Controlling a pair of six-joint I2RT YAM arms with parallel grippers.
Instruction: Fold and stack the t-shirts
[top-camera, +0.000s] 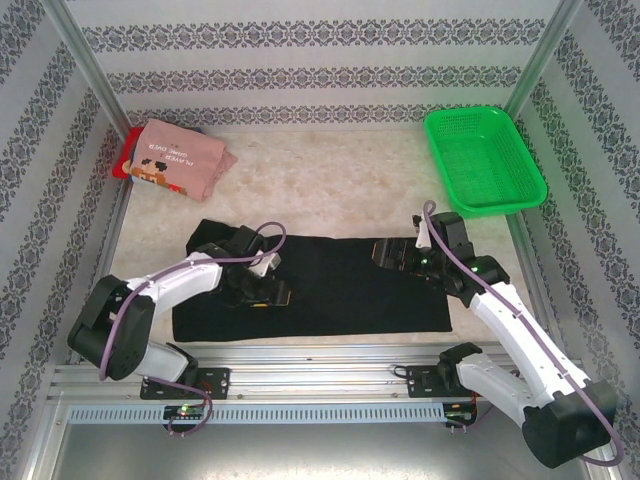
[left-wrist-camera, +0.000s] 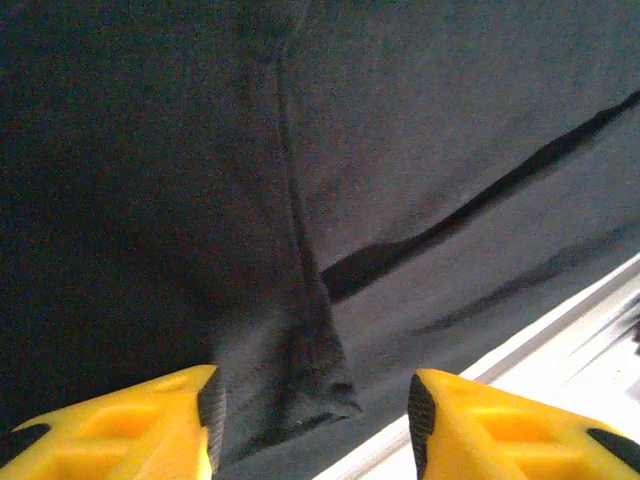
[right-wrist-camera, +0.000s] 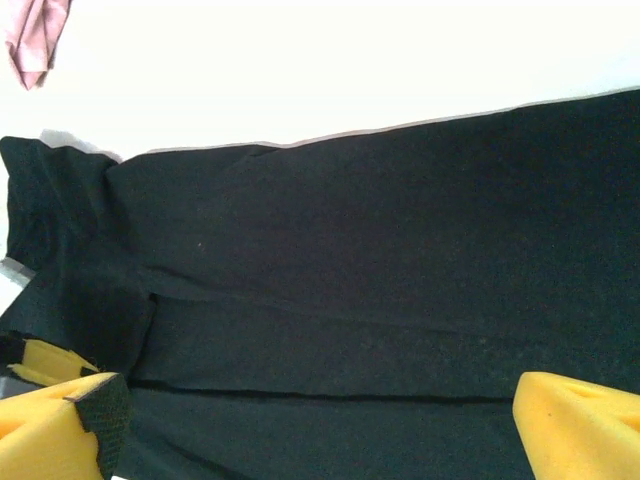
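A plain black t-shirt (top-camera: 330, 290) lies flat across the near part of the table, folded into a long band. My left gripper (top-camera: 280, 293) hovers low over its left part. In the left wrist view that gripper (left-wrist-camera: 312, 410) is open, with a small raised pinch of black cloth (left-wrist-camera: 322, 385) between the yellow fingers and touching neither pad. My right gripper (top-camera: 385, 253) stands open above the shirt's right half, and the right wrist view shows it (right-wrist-camera: 315, 420) wide over smooth black cloth (right-wrist-camera: 380, 250) with a fold line. A folded pink t-shirt (top-camera: 180, 160) with white lettering rests on a red one (top-camera: 122, 165) at the far left.
A green mesh basket (top-camera: 480, 160) sits at the far right corner, with nothing in it. Metal posts and patterned walls close in the table. The aluminium rail (left-wrist-camera: 560, 350) runs just beyond the shirt's near edge. Bare white tabletop (right-wrist-camera: 300, 70) lies beyond the shirt.
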